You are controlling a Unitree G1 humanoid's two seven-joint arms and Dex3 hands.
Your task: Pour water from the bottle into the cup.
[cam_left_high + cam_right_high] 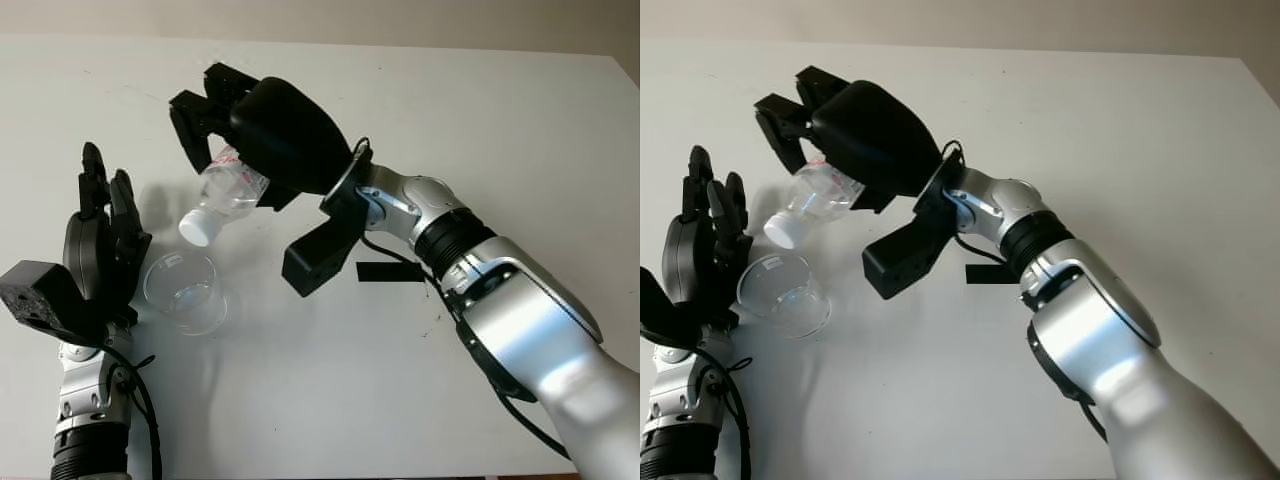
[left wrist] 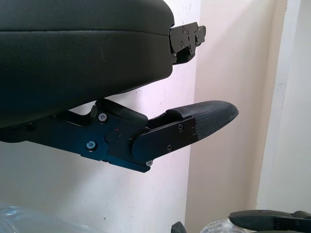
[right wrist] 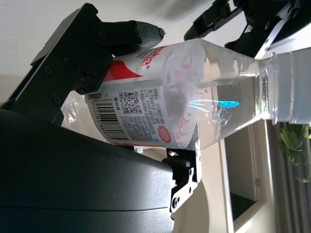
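Note:
My right hand (image 1: 215, 140) is shut on a clear plastic bottle (image 1: 228, 188) with a red and white label. It holds the bottle in the air, tilted so the white cap (image 1: 197, 228) points down toward the cup. The cap is on. The right wrist view shows the bottle (image 3: 194, 97) close up, with fingers (image 3: 116, 36) wrapped over its label. A clear plastic cup (image 1: 183, 290) stands upright on the white table (image 1: 480, 130), just below and in front of the cap. My left hand (image 1: 100, 240) is open, raised beside the cup on its left, apart from it.
A short strip of black tape (image 1: 390, 272) lies on the table under my right forearm. The table's far edge (image 1: 320, 42) meets a beige wall. Beyond my right arm, the table is bare white surface.

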